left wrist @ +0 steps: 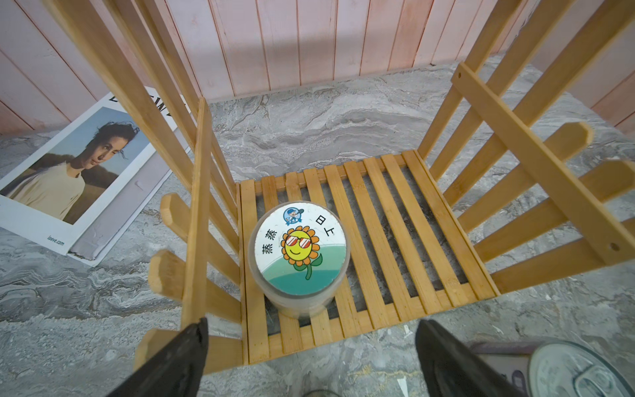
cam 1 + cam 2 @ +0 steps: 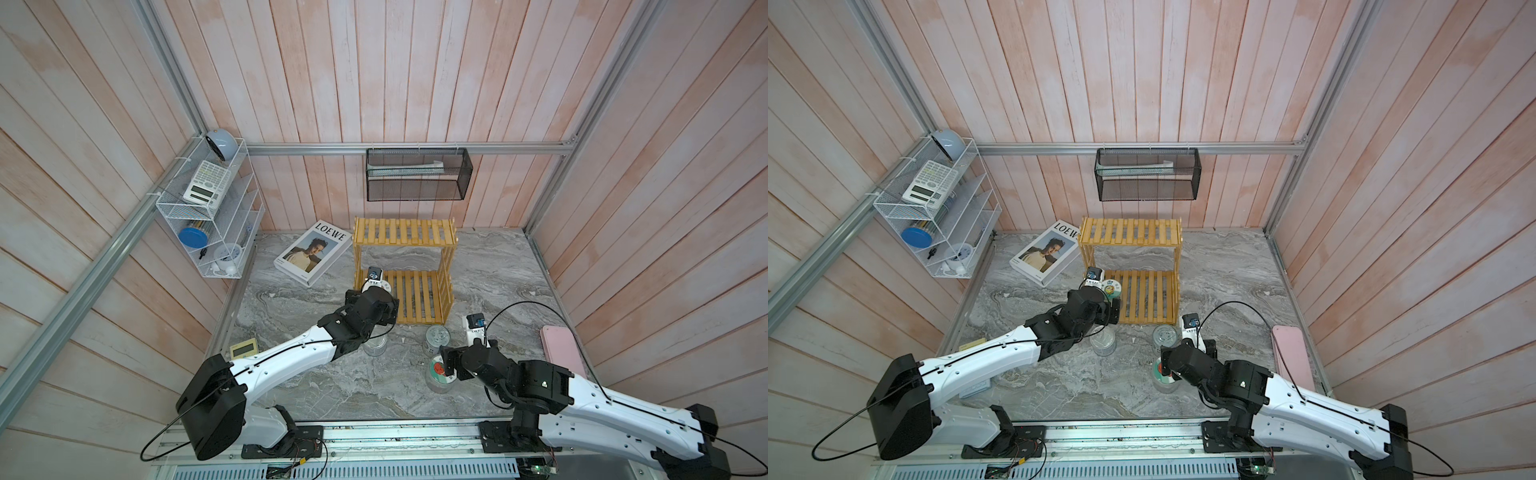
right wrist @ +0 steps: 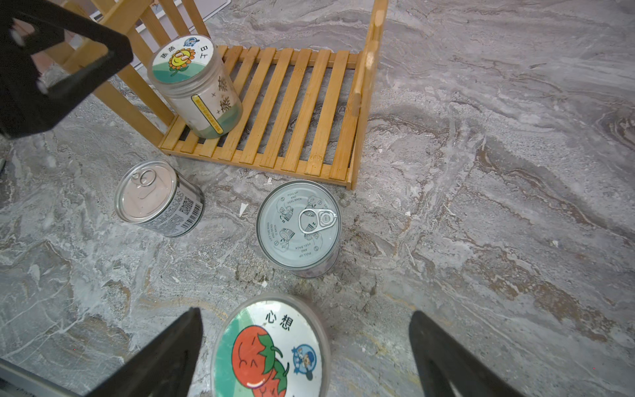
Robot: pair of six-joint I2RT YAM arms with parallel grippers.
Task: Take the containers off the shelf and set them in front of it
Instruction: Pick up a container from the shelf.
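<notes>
Right wrist view counts four containers, three on the grey marbled tabletop point(image 3: 481, 206) before the two-tier yellow-tan slatted wooden shelf point(image 3: 292, 113): two silver pull-tab tin cans, one barcode-labelled can point(image 3: 158, 197) and one printed-lid can point(image 3: 298, 227), plus a clear jar with a red tomato lid point(image 3: 271, 350) between the wide-apart jaws of the right gripper point(image 3: 305, 314). The fourth, a clear jar with a yellow flower lid point(image 1: 299, 254), stands on the shelf's lower tier, facing the left gripper point(image 1: 311, 323), its jaws spread and empty.

Left tool point(image 1: 311, 324) and right tool point(image 3: 305, 312) both wide open, arms forward.
</notes>
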